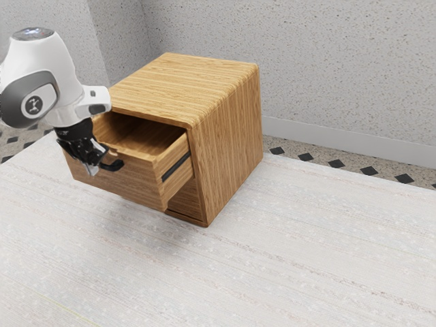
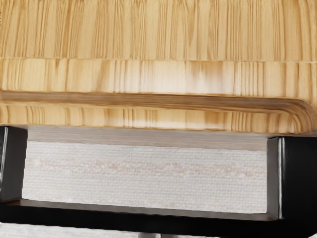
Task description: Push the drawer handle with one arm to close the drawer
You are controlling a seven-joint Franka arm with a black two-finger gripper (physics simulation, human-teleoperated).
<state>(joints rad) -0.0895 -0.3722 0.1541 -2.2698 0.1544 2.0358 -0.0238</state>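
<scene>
My black gripper (image 1: 91, 165) is at the front of the pulled-out drawer (image 1: 117, 178) in the exterior view, beside its black handle (image 1: 113, 165). Its grey fingertips stand together, shut with nothing visible between them. Whether they touch the handle is unclear. In the wrist view the handle (image 2: 148, 218) spans the picture as a wide black bar with an end post on each side, below the wooden drawer (image 2: 148, 77). Just beyond the bar, the gripper (image 2: 159, 235) shows its grey tips meeting.
The wooden cabinet (image 1: 230, 129) stands behind the open drawer, its top rounded at the edges. A pale, woven-looking surface (image 1: 272, 259) extends in front and to the exterior view's right. Behind the cabinet rises a speckled wall (image 1: 340, 68).
</scene>
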